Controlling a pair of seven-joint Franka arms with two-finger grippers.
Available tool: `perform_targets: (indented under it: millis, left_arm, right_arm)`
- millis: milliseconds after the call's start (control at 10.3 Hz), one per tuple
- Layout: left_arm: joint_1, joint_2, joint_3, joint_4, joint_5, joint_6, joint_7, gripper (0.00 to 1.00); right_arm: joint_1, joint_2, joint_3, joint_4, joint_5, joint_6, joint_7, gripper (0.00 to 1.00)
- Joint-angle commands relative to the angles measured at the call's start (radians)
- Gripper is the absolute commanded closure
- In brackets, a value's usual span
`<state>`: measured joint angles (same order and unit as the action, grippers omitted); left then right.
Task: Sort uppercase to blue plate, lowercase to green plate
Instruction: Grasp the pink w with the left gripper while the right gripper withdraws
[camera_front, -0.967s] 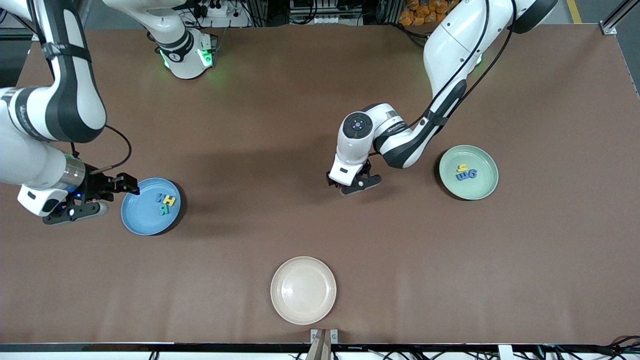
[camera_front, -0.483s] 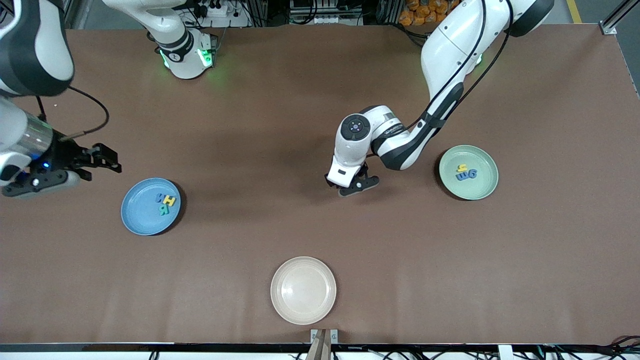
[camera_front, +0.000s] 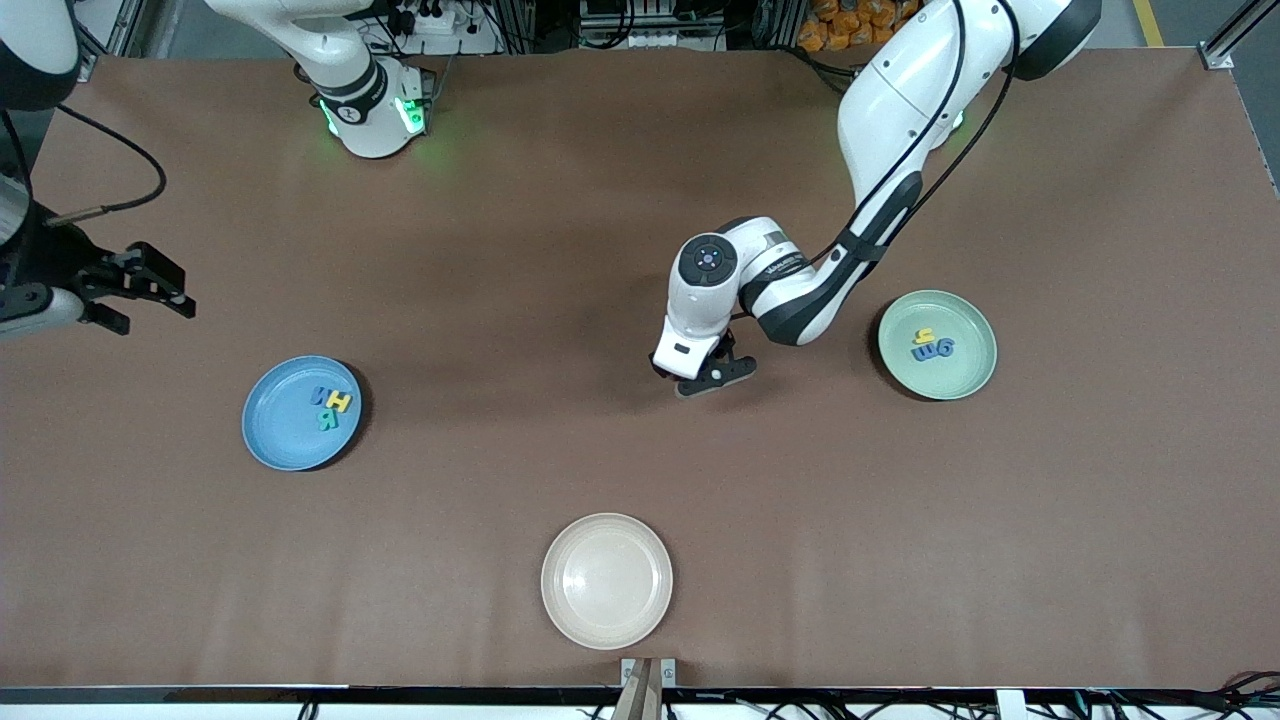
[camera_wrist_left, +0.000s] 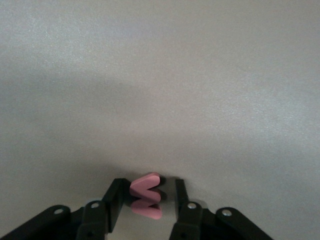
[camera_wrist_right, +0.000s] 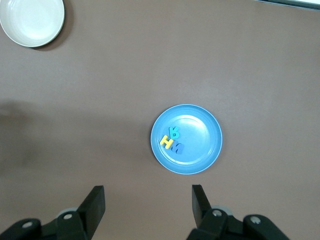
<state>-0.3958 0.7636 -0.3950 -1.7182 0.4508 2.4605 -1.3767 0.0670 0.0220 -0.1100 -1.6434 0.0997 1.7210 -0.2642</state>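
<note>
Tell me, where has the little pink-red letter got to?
The pink-red letter sits on the brown table between the fingers of the left gripper, which is low over mid-table, between the blue plate and the green plate, nearer the green one.

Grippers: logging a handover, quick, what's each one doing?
Left gripper: closing around the red letter on the table.
Right gripper: open, empty.

The left gripper and the pink-red letter are between blue plate (camera_front: 275, 430) and green plate (camera_front: 965, 375).
</note>
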Motion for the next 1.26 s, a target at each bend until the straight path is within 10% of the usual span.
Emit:
perform_targets:
  millis: [0,483,1160]
  left_arm:
    - [-0.014,0.014,0.011,0.020,0.029,0.006,-0.045,0.90]
    - [0.116,-0.091,0.007,-0.020,0.035,-0.183,0.252,1.00]
    - [0.345,-0.363,0.007,-0.412,0.035,-0.338,0.869,1.00]
  right_arm:
    - [-0.003,-0.005,-0.014,0.043,0.002,-0.050,0.000,0.22]
    - [0.023,-0.007,-0.024,0.086,-0.051,-0.133,0.073,0.22]
    - [0.285,0.054,0.041,0.085,-0.086,-0.138,0.340,0.22]
